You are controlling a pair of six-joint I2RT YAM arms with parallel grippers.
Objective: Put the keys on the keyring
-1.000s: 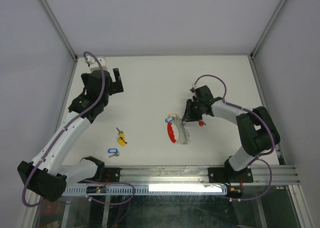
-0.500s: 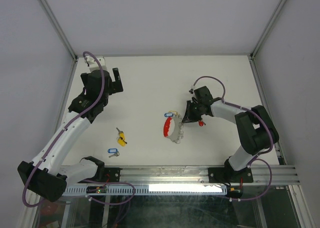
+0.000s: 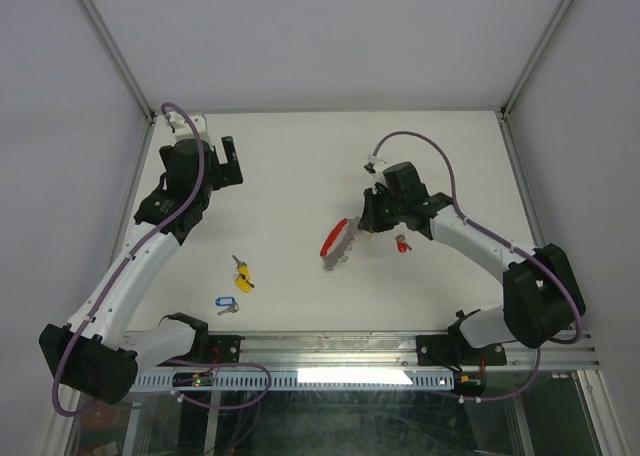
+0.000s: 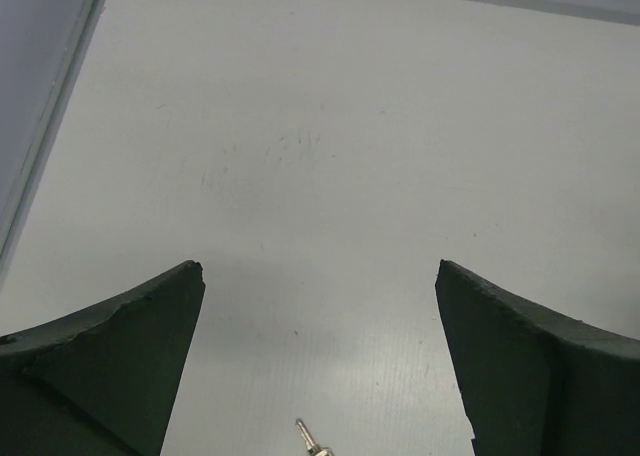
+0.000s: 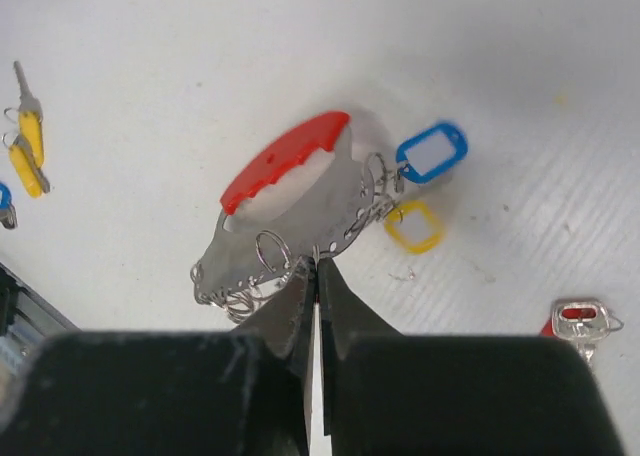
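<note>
Top view: the right pincer (image 3: 366,222) is clamped tight on the keyring (image 3: 337,242), which sticks out to its left. A red-tagged key (image 3: 403,243) lies just to its right. The yellow-tagged keys (image 3: 242,274) and the blue-tagged key (image 3: 226,303) sit well off to its left. The left pincer (image 3: 228,161) is spread wide, holding nothing.

Left wrist: worktop (image 4: 330,156) between the spread fingers (image 4: 120,366), and a key tip (image 4: 310,442) at the bottom edge.

Right wrist: jaws pinched on the silver rings, with a blue tag (image 5: 432,154) and a yellow tag (image 5: 413,226) just past the tips.

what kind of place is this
Likely a robot lab test cell: a white table boxed in by plain walls and metal posts, two robot arms bolted to a rail, and a few tagged keys laid out.
</note>
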